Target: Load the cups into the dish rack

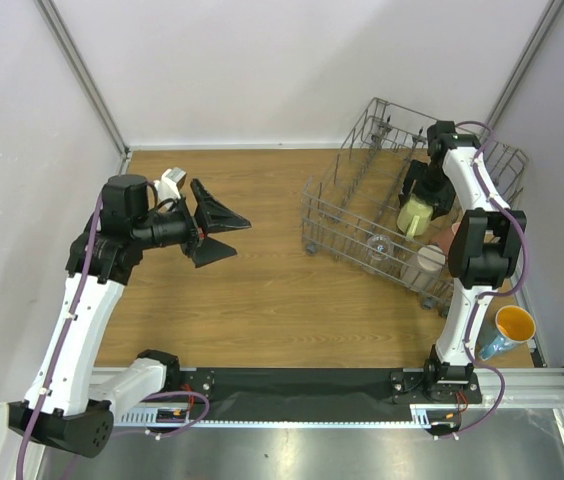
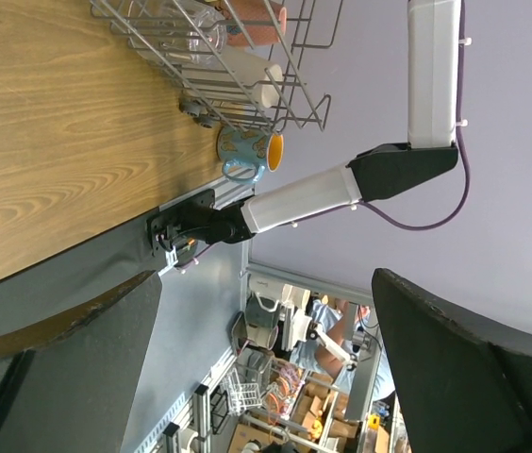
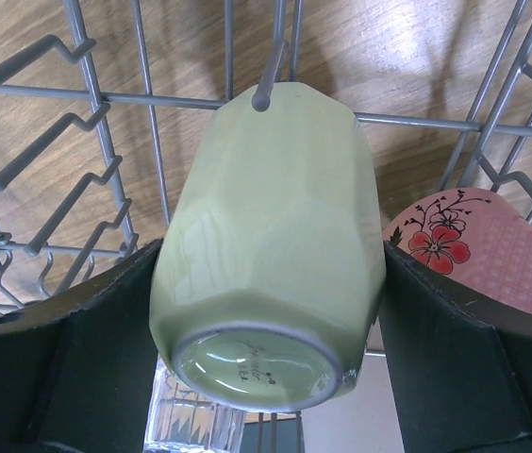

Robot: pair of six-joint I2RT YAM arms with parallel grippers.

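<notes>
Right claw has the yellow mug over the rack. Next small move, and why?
Probably ease the right claw down a little before opening. It's shut on the pale yellow mug, held upside down among the tines of the dish rack, base toward the wrist camera. Whether the mug rests on the wires yet isn't clear.

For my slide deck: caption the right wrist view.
Right gripper holds the upturned pale yellow mug among the dish rack tines.

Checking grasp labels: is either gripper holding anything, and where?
Right gripper clamps the pale yellow mug across its body, near the base. Left gripper holds nothing.
</notes>
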